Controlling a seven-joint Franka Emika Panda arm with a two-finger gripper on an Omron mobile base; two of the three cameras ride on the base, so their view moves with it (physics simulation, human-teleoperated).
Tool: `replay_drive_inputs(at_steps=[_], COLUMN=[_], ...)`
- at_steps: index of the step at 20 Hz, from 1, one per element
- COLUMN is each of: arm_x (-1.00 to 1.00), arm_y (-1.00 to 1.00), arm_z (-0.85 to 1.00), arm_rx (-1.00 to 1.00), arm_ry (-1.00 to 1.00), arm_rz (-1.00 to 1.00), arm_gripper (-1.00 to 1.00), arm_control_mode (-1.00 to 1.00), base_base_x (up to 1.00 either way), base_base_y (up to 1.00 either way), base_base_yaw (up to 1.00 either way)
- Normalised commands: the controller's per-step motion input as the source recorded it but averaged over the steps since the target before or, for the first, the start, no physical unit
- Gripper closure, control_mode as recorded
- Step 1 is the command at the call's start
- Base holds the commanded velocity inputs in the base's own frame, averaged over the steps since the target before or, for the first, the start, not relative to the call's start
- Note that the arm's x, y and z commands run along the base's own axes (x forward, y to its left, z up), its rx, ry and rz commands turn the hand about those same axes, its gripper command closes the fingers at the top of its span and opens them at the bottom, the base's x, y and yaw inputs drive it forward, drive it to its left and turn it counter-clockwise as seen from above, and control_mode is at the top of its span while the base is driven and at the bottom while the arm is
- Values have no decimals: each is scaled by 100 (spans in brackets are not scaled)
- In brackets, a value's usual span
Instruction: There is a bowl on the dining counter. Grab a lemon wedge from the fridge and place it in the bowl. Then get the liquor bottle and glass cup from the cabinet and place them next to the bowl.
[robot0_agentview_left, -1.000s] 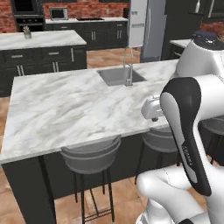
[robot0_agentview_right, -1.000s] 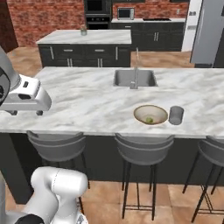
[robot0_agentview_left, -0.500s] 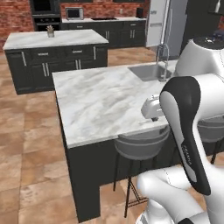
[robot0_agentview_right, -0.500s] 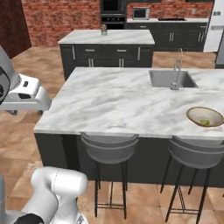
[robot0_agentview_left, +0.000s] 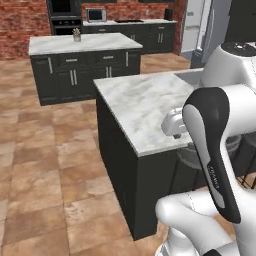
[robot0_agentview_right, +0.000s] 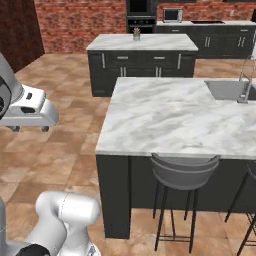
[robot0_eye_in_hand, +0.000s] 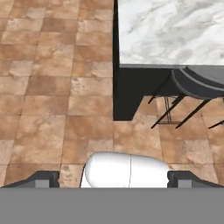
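The dining counter (robot0_agentview_right: 170, 117) is a white marble island on a dark base, and its left end and corner (robot0_agentview_left: 142, 102) face me. My gripper (robot0_agentview_right: 29, 129) hangs over the tiled floor, left of that corner and apart from it. In the hand view its two dark fingertips (robot0_eye_in_hand: 43, 178) stand far apart, so the gripper (robot0_eye_in_hand: 113, 181) is open and holds nothing. A tall steel fridge (robot0_agentview_left: 199, 25) stands at the back right. The bowl, lemon wedge, liquor bottle and glass cup are out of view.
Dark bar stools (robot0_agentview_right: 184, 172) stand along the counter's near side. A sink with a faucet (robot0_agentview_right: 244, 85) is set in its right part. A second island (robot0_agentview_right: 142, 47) carrying a small plant stands behind. Wide brown tiled floor (robot0_agentview_left: 45, 165) lies to the left.
The whole picture has shifted: the base has driven left along the counter. The bowl and the cup beside it have slid out of the right edge. The gripper stays open.
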Motion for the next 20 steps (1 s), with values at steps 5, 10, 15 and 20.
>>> replay_drive_inputs(at_steps=[5,10,15,20], arm_x=[0,0,0,0], arm_y=[0,0,0,0], arm_z=[0,0,0,0], arm_rx=[0,0,0,0], arm_ry=[0,0,0,0], arm_rz=[0,0,0,0], arm_gripper=[-100,-100,-100,-100], arm_control_mode=[100,100,100,100], base_base_x=[0,19,71,100], base_base_y=[100,100,99,91], base_base_yaw=[-23,-30,-27,-27])
